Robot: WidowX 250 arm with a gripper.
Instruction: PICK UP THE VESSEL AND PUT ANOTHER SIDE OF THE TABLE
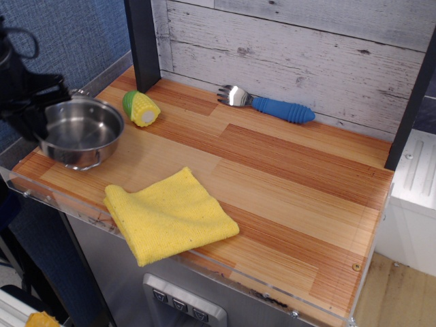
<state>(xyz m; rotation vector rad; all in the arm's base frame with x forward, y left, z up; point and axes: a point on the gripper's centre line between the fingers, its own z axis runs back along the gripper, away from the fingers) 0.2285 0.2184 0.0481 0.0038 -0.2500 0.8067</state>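
Observation:
The vessel, a small shiny steel pot, is at the far left end of the striped wooden table, low over or resting on the planks; I cannot tell which. My black gripper is at the pot's left rim and is shut on it. The fingers themselves are dark and partly cut off by the frame's left edge.
A toy corn lies just right of the pot near the back. A folded yellow cloth lies at the front edge. A fork with a blue handle lies by the back wall. A dark post stands at the back left.

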